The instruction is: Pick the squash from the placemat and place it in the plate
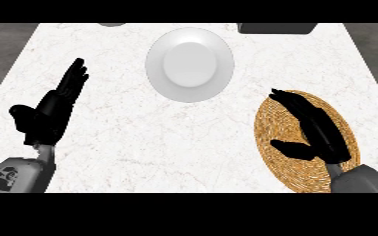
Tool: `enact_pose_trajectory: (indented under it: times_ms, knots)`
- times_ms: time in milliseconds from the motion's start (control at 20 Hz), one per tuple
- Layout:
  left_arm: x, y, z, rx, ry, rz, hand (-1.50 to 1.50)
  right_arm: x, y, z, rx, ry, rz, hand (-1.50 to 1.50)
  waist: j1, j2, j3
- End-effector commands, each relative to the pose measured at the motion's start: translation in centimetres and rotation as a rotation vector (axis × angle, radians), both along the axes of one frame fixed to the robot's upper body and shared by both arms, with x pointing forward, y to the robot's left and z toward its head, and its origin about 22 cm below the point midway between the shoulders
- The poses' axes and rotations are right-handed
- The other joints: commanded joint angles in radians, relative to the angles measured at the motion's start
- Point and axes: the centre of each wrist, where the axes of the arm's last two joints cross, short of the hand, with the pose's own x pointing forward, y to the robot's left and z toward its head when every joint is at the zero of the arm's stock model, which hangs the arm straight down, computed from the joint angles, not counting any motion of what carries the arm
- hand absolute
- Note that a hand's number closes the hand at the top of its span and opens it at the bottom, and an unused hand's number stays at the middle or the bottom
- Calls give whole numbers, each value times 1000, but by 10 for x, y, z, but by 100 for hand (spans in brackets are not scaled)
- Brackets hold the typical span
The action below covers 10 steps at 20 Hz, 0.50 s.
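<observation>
The right hand (314,127) lies over the woven placemat (277,165) in the lower right of the frame, because there the squash should be. Its fingers are stretched long toward the upper left and the thumb stands out to the left side, so the hand looks wide and not closed on anything. The squash itself I cannot find in the picture. No part of it shows beside the black hand or on the bare straw around it. It may be hidden under the palm, but this I cannot tell, and so I can say nothing about its colour or shape.

The white plate (190,64) stands in the upper middle of the frame, apart from the placemat, up and to the left of it, with nothing in it. I judge that the picking is not yet done and the carrying to the plate is all to come.

The left hand (52,110) rests at the left side on the pale counter (148,145), fingers straight and pointing up, away from the work. At the top edge are a dark block (277,27) and a small grey thing (111,24), both cut off
</observation>
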Motion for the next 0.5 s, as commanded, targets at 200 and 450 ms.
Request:
enact_pose_trajectory:
  times_ms: [200,450]
  knots:
    - [3,-23,-20,43,27,18,0,-28,10,-51,-372,-191,38,-150,-17,-9,7]
    - [20,-9,-14,22,39,25,0,-61,31,-22,-392,-322,53,-150,-33,-11,6]
